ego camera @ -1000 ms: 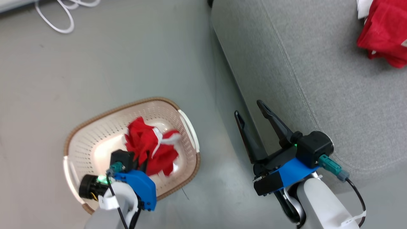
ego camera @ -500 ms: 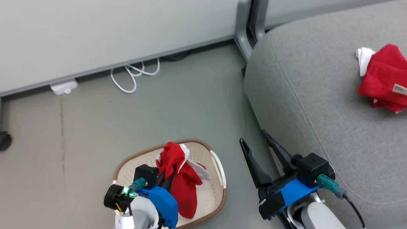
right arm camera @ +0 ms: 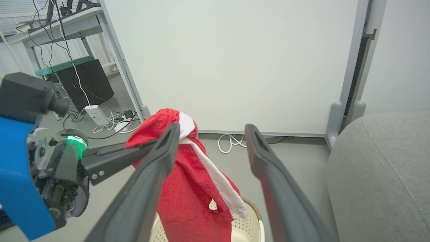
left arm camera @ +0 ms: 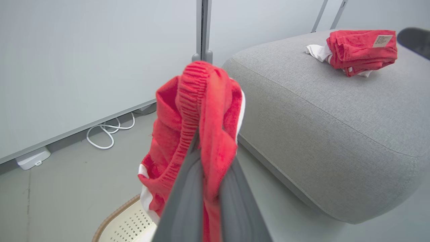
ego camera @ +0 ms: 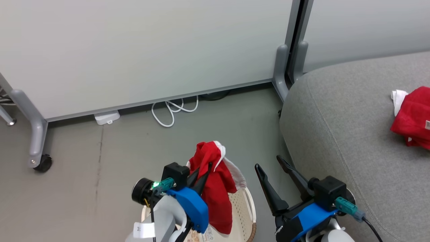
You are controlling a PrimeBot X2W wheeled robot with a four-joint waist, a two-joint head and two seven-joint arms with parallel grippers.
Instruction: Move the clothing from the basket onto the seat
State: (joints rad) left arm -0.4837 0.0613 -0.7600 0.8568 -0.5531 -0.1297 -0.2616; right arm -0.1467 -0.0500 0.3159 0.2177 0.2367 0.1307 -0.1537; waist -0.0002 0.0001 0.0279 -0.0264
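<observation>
The left pincer (ego camera: 204, 169) is clamped on a bunched fold of a red garment (ego camera: 216, 191), its two fingers pressed together with cloth between them. The garment hangs straight above the basket (ego camera: 251, 215), its lowest folds level with or just over the rim; whether any cloth touches the inside I cannot tell. Its long axis runs vertically: the gathered ribbed edge sits at the top by the fingertips, a white stripe runs down one side, and the loose hem points down toward the basket.

The right pincer (ego camera: 268, 161) stands apart and empty, just right of the basket, between it and the seat (ego camera: 352, 141).

By my reading this is the carry step: the piece is out and the drop is not yet made. The next move calls for more height above the basket, so the hem clears the seat's rounded edge, then a swing right of the basket. A second garment (ego camera: 412, 117) lies on the seat, well right of the basket.
</observation>
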